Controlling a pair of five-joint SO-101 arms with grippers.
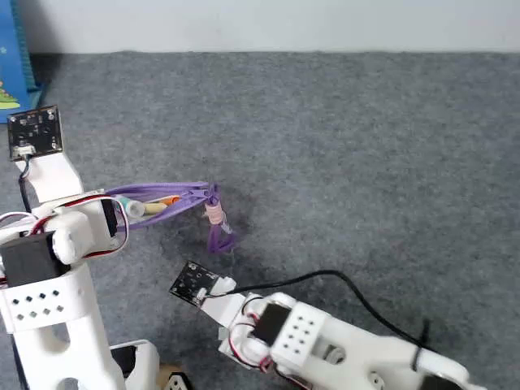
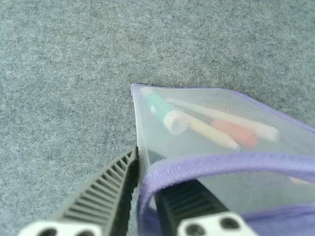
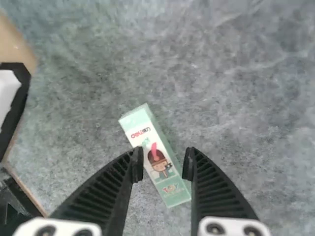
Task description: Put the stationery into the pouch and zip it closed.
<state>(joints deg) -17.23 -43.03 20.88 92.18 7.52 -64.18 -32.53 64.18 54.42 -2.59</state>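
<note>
Pouch [image 2: 211, 132] edge pinched between closed left fingers [image 2: 98, 196]; right fingers [image 3: 108, 191] angled down, parted, straddling green box [image 3: 152, 147] on carpet [image 3: 246, 73]

Worktop's covered in a grey, fuzzy carpet-type mat [image 1: 366, 138], pretty much edge to edge. Along the far edge there's a plain white wall [image 1: 284, 24]. The far left corner has 1 blue board or book [image 1: 11, 65] with some green print on it. A bare tan strip [image 3: 14, 46] shows past the mat's edge, wood maybe.
</note>
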